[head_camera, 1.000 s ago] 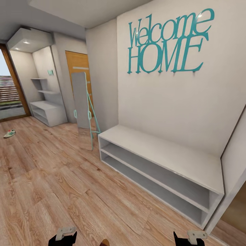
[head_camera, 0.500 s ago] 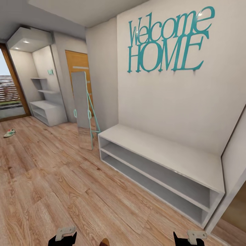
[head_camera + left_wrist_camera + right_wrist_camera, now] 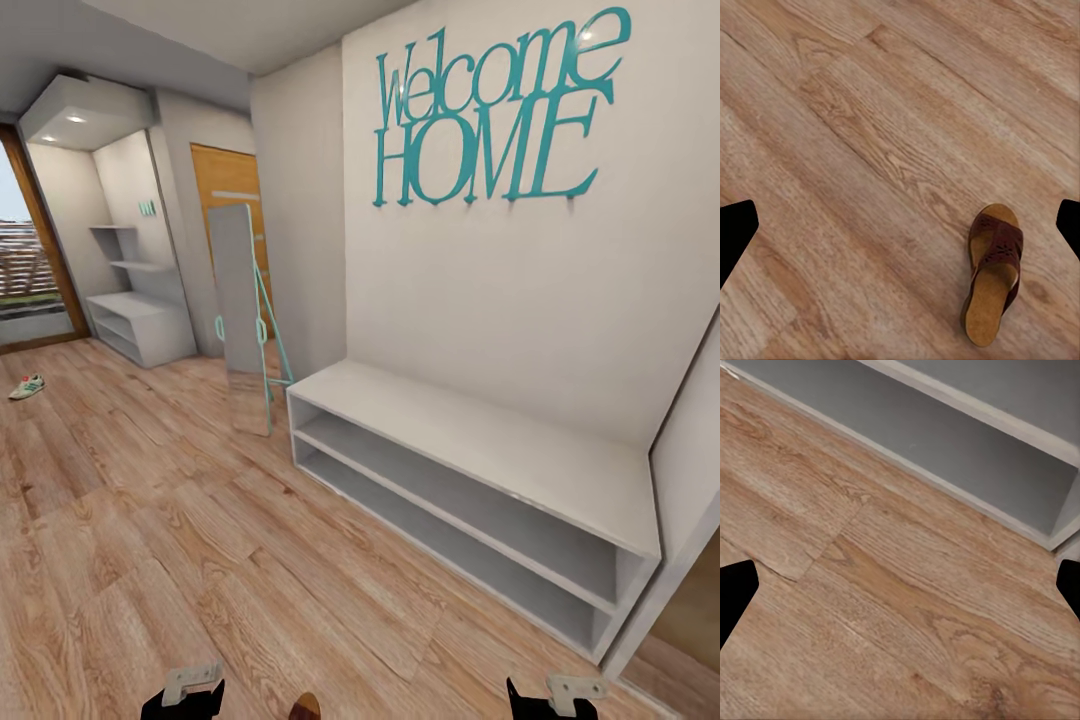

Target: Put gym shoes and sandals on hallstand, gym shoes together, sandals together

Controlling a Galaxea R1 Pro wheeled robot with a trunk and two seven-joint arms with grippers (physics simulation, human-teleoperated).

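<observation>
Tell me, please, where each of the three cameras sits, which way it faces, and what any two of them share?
Head view: on the robot's head, looking forward and down the corridor at the white rack under the "Welcome HOME" lettering, a gym shoe far off; the left gripper and right gripper show at the bottom edge.
Left wrist view: by the left gripper, facing down at a sandal; dark fingertips at both sides.
Right wrist view: by the right gripper, facing the rack's base; dark fingertips at both sides.
Shared: all three show the corridor floor; head and right wrist share the rack.
</observation>
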